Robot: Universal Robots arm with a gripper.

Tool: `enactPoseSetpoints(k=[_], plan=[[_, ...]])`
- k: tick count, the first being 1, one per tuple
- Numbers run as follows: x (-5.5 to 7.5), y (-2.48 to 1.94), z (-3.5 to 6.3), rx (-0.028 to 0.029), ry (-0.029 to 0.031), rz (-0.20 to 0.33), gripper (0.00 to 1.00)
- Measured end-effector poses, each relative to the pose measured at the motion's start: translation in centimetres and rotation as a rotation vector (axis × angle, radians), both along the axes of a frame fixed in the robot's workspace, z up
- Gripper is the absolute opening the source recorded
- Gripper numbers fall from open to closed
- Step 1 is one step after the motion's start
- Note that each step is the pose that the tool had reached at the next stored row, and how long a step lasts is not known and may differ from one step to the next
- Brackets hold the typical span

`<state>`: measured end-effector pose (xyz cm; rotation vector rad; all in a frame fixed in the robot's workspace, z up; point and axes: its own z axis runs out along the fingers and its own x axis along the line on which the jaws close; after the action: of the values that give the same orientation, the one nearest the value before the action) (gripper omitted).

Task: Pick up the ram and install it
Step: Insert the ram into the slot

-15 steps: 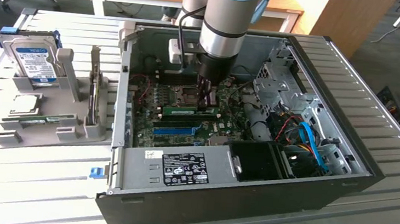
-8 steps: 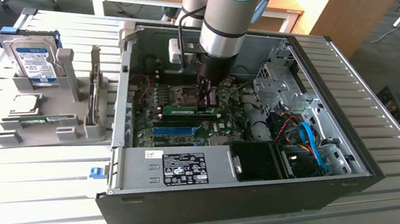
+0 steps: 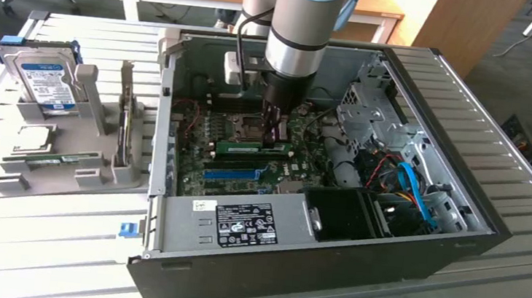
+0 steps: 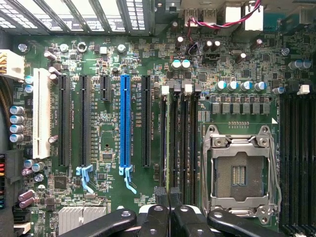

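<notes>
Gripping the ram (image 3: 246, 148), the narrowed tool (image 4: 169, 195) hangs low over the motherboard (image 4: 103, 143), perhaps at a slot.

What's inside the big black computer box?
Inside the case: a green motherboard, a blue slot, a blue cable, a black box, and the gripper shut on the ram. The arm hides the board behind it, and the grey labelled cover hides whatever sits underneath.

Open black metal computer case (image 3: 332, 272) on ribbed grey table (image 3: 42, 244). Inside I see green motherboard (image 4: 106, 136): long blue plastic slot (image 4: 125, 118), empty silver processor socket (image 4: 239, 170). At the exterior view's left: blue-labelled silver hard drive (image 3: 43, 80) upright in grey plastic rack (image 3: 98, 169).
</notes>
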<state>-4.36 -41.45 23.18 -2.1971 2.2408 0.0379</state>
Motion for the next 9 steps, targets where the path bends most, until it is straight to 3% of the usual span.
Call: enactPoseSetpoints(k=[9], plan=[[0.00, 0.00, -0.21, -0.0002, -0.0006, 0.000, 0.12]])
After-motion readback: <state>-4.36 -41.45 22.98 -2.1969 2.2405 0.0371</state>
